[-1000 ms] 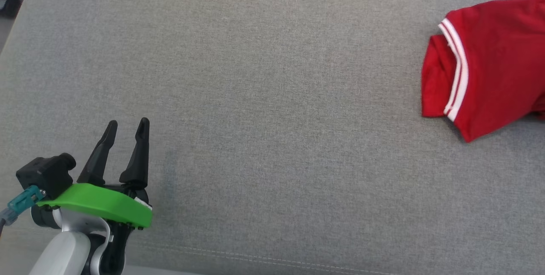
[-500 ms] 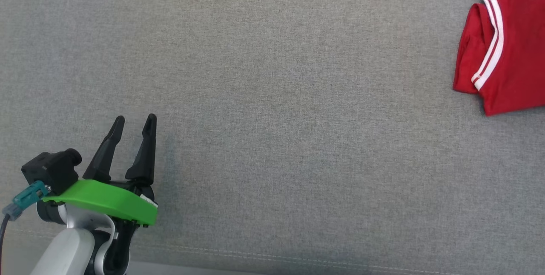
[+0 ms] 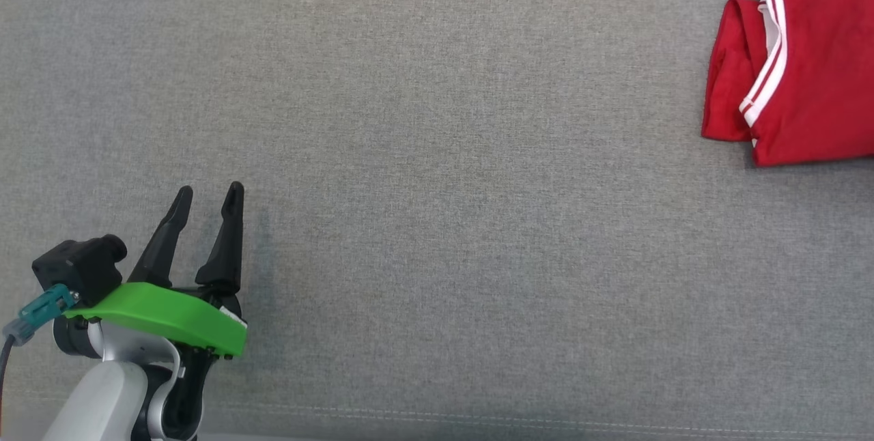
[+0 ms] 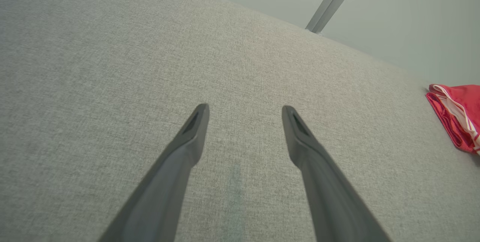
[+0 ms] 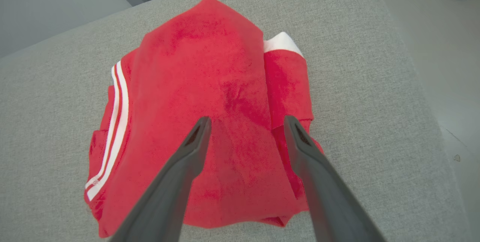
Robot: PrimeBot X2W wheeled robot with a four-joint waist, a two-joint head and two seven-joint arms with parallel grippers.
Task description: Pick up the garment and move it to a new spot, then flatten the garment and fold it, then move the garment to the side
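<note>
The right gripper (image 5: 246,119) hangs over the garment (image 5: 195,69) with its two dark fingers spread wide and nothing pinched between them; whether the tips brush the cloth I cannot tell. The left gripper (image 3: 209,188) is just as wide open and holds nothing. It is poised above bare grey fabric surface (image 3: 437,154), well apart from the garment.

The garment is a red top, folded into a compact, roughly square bundle. It lies near the right end of the surface, close to the edge beyond which the floor shows in the right wrist view. White striped trim (image 5: 120,96) runs along one side, and a bit of white band (image 5: 281,41) peeks out at the far side.

It looks soft, light and limp, a slightly fuzzy knit with no stiffness of its own. I judge it will sag and fall open if lifted by its top layer alone. The folded edge nearest the right gripper, where the layers stack, seems the safest hold, with the fingers closing through the full thickness. The woven surface underneath probably grips the cloth, so dragging could pull the bottom layer out of the fold. Lifting clear should treat it more kindly.
</note>
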